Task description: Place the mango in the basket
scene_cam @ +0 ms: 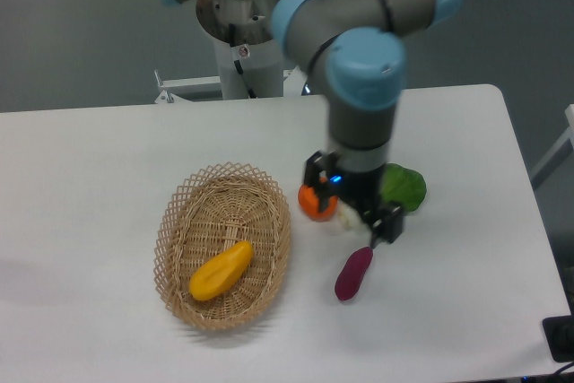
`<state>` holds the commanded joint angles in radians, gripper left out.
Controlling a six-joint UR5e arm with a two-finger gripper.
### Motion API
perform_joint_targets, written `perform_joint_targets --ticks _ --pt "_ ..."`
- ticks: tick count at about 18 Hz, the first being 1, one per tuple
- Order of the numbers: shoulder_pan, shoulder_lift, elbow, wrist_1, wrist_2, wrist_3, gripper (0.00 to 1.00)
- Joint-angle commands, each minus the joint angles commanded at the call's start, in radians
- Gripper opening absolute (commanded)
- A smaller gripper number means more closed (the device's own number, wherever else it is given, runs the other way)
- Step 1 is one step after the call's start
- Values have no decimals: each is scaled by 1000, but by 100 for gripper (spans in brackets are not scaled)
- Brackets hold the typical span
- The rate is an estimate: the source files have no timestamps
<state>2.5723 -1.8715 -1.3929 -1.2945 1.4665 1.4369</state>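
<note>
The yellow-orange mango (221, 271) lies inside the oval wicker basket (178, 221) at the table's left-middle, in the basket's lower half. My gripper (351, 196) is away from the basket, to its right, hanging high above the round orange fruit (311, 204) and the green vegetable (401, 187). Its two black fingers (388, 223) stand apart with nothing between them.
A purple sweet potato (353, 274) lies below the gripper. The green leafy vegetable with a white stem is partly hidden behind the wrist. The arm's base (240, 33) stands at the table's far edge.
</note>
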Motion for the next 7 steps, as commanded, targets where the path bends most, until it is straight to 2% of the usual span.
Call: perform_joint_targets --ticks 2,7 --pt "26 11 -2 -26 0 59 100" --pt "71 18 -2 -43 0 132 100"
